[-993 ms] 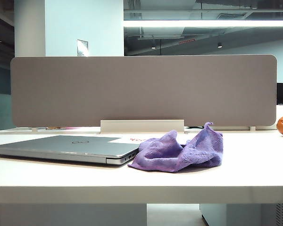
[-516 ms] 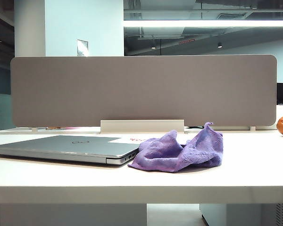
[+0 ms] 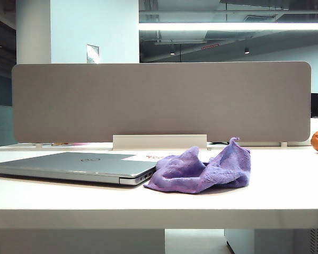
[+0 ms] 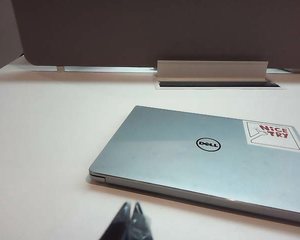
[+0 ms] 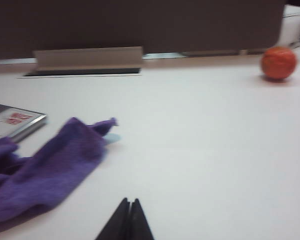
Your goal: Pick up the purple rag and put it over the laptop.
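My right hand (image 5: 125, 220) hangs low over the bare surface (image 5: 205, 135) with its fingertips pressed together and nothing between them. My left hand (image 4: 131, 225) is pinched shut in the same way and empty, just short of the near edge of the laptop (image 4: 210, 155). The purple rag (image 5: 40, 170) lies crumpled ahead of my right hand and off to one side, one edge touching or just overlapping the laptop's corner, lid closed and flat. The pick is not yet begun, so I judge the right hand should do it: spread the fingers wide first, come down on the tall fold that stands up from the heap, and pinch deep enough to catch several layers. Lifting high before crossing should let the cloth hang free and drape instead of dragging.
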You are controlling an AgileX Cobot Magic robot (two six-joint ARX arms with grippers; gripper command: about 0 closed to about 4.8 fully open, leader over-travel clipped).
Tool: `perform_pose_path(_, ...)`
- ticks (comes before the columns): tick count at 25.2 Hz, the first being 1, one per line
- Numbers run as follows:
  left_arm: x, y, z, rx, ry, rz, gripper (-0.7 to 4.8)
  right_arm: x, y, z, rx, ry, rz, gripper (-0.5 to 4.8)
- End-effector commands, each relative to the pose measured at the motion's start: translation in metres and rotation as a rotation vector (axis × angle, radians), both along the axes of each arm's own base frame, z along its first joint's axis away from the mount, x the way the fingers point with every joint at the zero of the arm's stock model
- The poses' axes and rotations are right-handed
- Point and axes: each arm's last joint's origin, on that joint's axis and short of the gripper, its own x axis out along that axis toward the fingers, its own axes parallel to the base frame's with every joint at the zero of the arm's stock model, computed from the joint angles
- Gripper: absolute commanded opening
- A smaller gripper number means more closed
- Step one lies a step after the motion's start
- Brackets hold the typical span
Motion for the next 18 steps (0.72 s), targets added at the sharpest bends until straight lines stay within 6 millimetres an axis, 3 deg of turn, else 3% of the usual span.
perform_pose_path(1,-0.0002,0.0,0.0016,0.007,-0.008,0.003,-0.06,-0.0004,0.0037,0.0007,0.026,-0.013,0.127,0.22)
perform_pose_path(12,-0.0002,-0.0005,0.0016,-0.041,-0.003,-0.016,-0.06,-0.0041,0.0125,-0.0022,0.073,0.03,0.449,0.22)
perform_pose_path(18,-0.0002,-0.0005,0.0016,-0.075,0.001,-0.016,-0.06,-0.0045,0.0129,-0.0038,0.079,0.048,0.465,0.22)
